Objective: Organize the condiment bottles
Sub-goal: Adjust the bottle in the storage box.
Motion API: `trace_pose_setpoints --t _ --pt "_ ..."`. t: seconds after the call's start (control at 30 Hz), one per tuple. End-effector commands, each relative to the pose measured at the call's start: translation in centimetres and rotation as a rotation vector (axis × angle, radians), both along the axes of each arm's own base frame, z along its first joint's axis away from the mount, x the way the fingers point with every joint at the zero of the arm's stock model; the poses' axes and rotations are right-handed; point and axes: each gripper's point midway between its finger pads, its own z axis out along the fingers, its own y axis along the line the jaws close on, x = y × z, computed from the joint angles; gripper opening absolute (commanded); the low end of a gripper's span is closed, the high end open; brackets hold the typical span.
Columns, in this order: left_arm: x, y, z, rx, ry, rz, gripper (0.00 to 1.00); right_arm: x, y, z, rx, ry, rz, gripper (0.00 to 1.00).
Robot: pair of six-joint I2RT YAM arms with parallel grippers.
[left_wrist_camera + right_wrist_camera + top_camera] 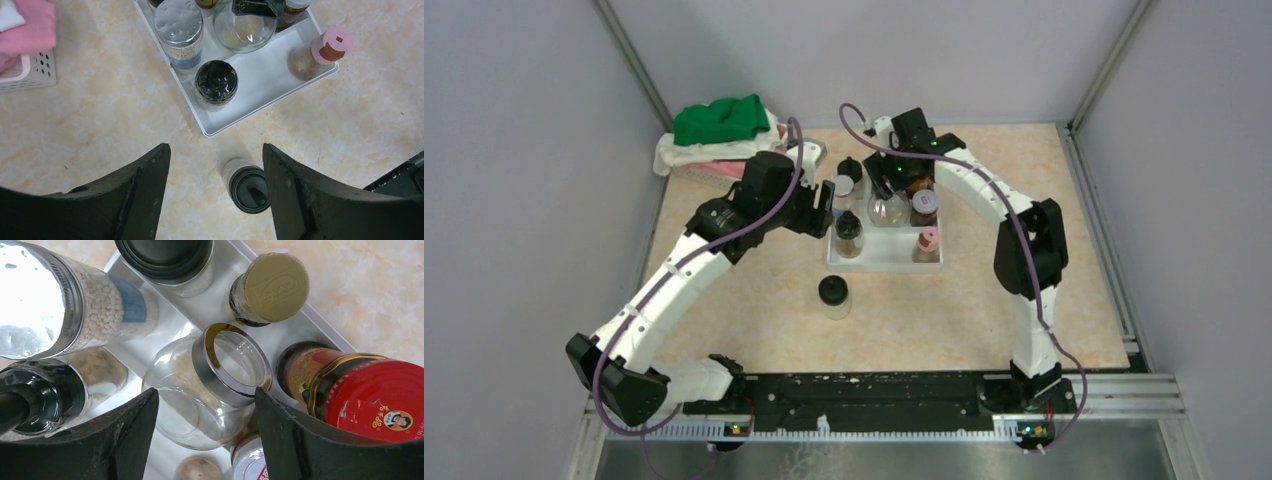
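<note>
Hovering left gripper (215, 150): spread, empty, seemingly aiming at the stray black-capped jar (247, 190)
Right gripper (205, 392): spread, straddling the clear jar (200, 370) in the tray (200, 307)

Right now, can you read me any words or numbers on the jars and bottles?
No text can be read outright.
Red-lidded brown glass jar: tiny characters beside a small portrait, too small to read.
Gold-capped dark glass bottle: embossed emblem, too blurred.
Silver-lidded clear jar of white beads: blue label, no legible words.

Bottles (886, 208) in tray (882, 263); one jar (834, 296) on table (744, 310), before tray.
</note>
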Motion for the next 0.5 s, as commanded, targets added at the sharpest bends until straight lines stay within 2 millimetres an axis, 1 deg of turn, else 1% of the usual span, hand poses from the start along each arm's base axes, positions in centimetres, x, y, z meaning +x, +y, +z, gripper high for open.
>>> trace_pose_setpoints --t 0.0,0.1,0.17,0.2,0.27,0.3,0.37,0.47 --pt "-0.2 -0.3 1.2 -0.049 -0.038 -0.005 0.74 -0.4 0.2 0.7 -0.01 -0.012 -0.005 0.7" --pt "-0.2 -0.3 1.3 -0.053 -0.039 -0.005 0.74 -0.3 0.2 0.1 -0.016 -0.003 -0.01 0.7" --pt "-0.3 -0.3 1.4 -0.053 -0.04 -0.004 0.74 -0.3 0.2 0.1 -0.015 -0.004 -0.012 0.66" --pt "-0.3 -0.3 1.3 -0.053 -0.036 -0.004 0.74 -0.2 0.1 0.3 -0.012 -0.012 -0.018 0.62" --pt "-0.3 -0.3 1.3 -0.059 -0.036 0.0 0.74 -0.3 0.2 0.5 -0.004 -0.015 -0.016 0.5" --pt "-0.3 -0.3 1.2 -0.059 -0.034 0.001 0.74 -0.2 0.2 0.5 -0.005 -0.017 -0.019 0.48" --pt "-0.3 -0.4 1.0 -0.059 -0.032 0.001 0.74 -0.2 -0.1 0.1 -0.019 -0.016 -0.023 0.51" --pt "0.1 -0.4 0.8 -0.046 -0.032 0.004 0.74 -0.4 -0.4 -0.8 -0.034 -0.015 -0.026 0.51"
